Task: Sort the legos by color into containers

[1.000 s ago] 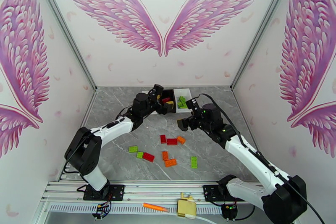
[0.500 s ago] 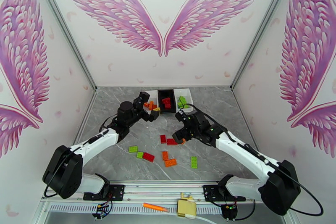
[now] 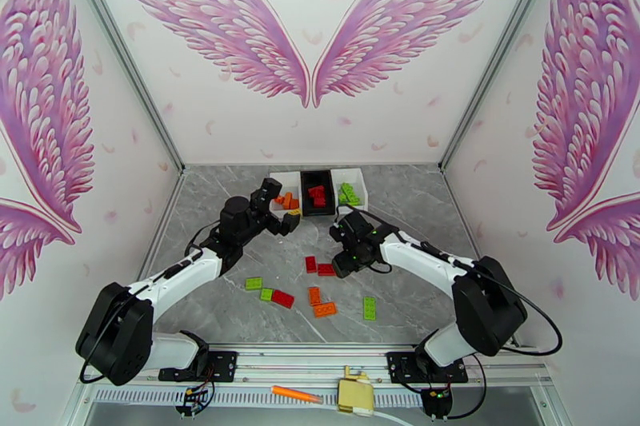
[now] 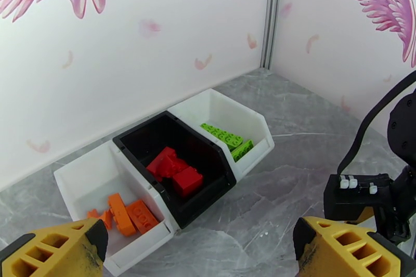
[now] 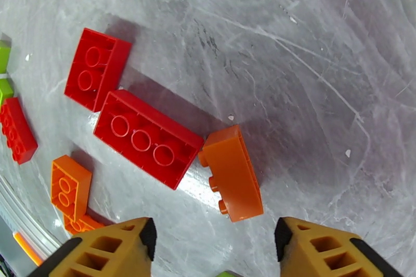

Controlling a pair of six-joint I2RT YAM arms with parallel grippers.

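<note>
Right gripper point(image 5: 213, 231): spread over orange brick point(image 5: 231, 174), lower centre; picking.
Left gripper point(image 4: 198, 236): spread, empty.
Next: descend, pinch, carry to orange bin point(image 4: 86, 176).

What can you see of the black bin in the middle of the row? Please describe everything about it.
The black bin is a small rectangular box with an open top, and it looks like smooth plastic. It stands upright on the grey marbled table, close to the back wall. Its long sides sit flush against the white bin of orange bricks and the white bin of green bricks. Several red bricks lie piled inside it.
</note>
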